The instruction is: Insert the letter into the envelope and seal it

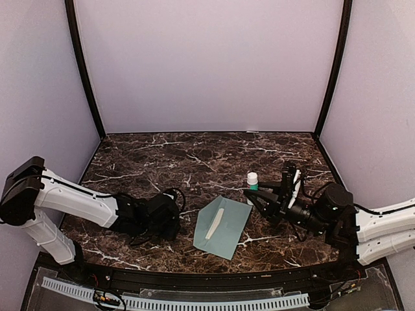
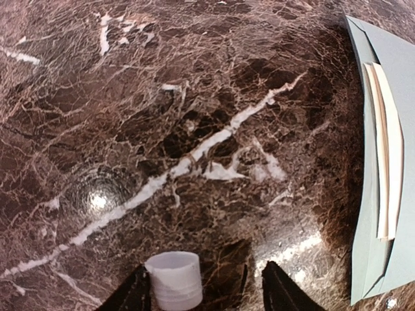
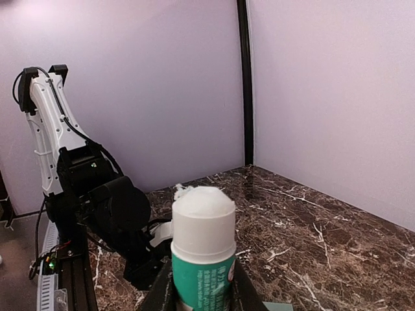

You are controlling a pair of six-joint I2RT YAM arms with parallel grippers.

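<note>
While the right gripper [image 3: 202, 293] is closed on the green body of a glue stick [image 3: 202, 246], one finger on each side, the stick stands upright with its white rounded top above the fingers. From above, this gripper sits to the right of the table [image 1: 194, 155], and the glue stick rises just beyond the far right corner of the envelope [image 1: 227, 230].

The left gripper [image 2: 207, 293] is low over the marble with its jaws parted. A small white cap [image 2: 174, 280] stands on the table between them, close against the left finger [image 2: 130, 297] and clear of the right one, so nothing is gripped.

The envelope lies flat on the table between the two grippers, near the front edge and turned at a slant. The left wrist camera sees it just to the right of the left gripper. A cream folded letter [image 1: 215, 223] runs along its middle as a narrow strip. Whether it is tucked inside or lies on top, I cannot tell.
</note>
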